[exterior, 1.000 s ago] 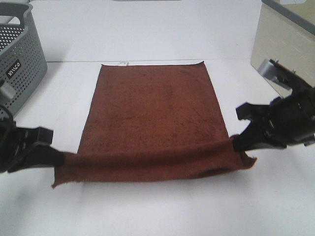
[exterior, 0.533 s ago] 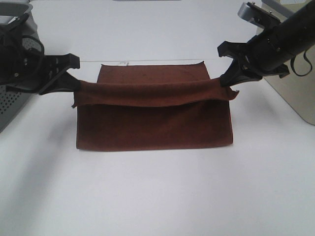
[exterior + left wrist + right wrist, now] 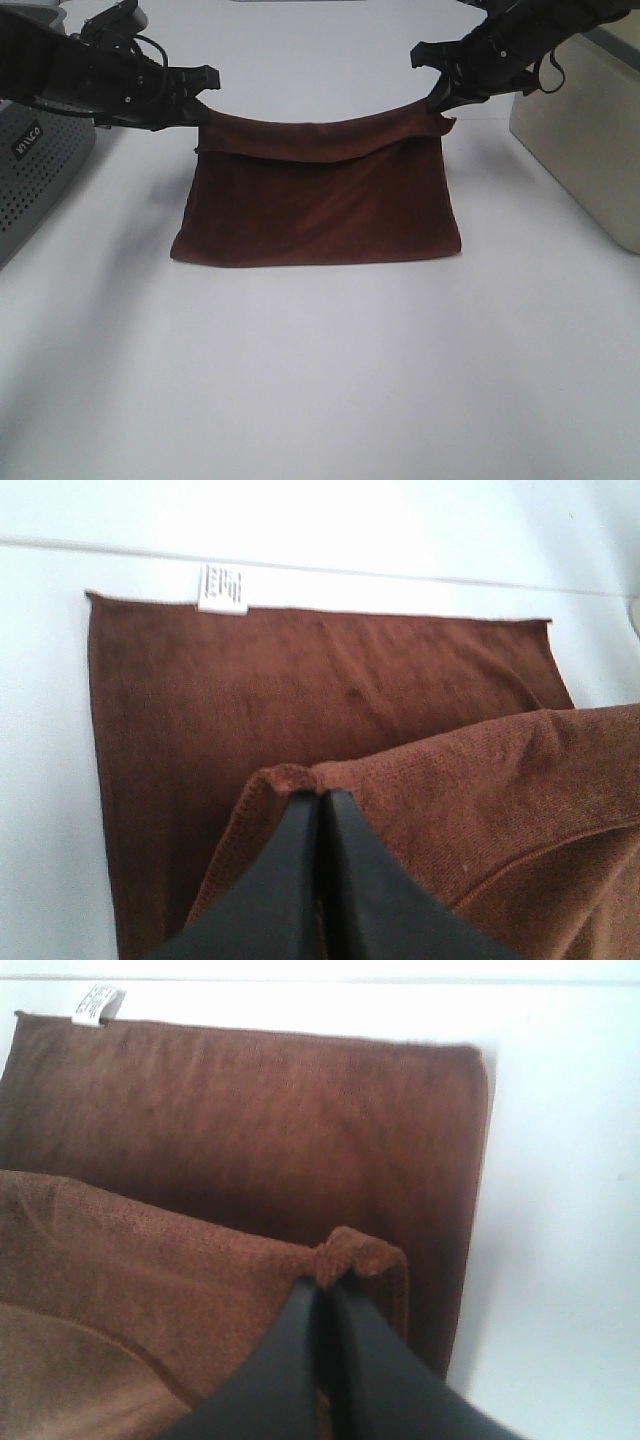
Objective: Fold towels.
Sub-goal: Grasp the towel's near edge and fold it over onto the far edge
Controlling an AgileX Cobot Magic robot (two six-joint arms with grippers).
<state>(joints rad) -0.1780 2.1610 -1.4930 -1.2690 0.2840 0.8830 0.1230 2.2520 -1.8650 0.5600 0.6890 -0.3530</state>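
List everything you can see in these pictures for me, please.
towel: one, dark reddish-brown, mid-table, near half lifted over the far half
tag: one, white, on the towel's far edge
basket: one, grey and perforated, left side of the table
box: one, beige, right side of the table
table: one, white, under everything
left end effector: one, black, shut on the towel's lifted left corner
right end effector: one, black, shut on the lifted right corner

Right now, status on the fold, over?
Left gripper shut on towel corner, right gripper shut on the other. Towel doubled over, held edge lifted, short of the far edge with the tag. Basket left, box right, neither touching the cloth.
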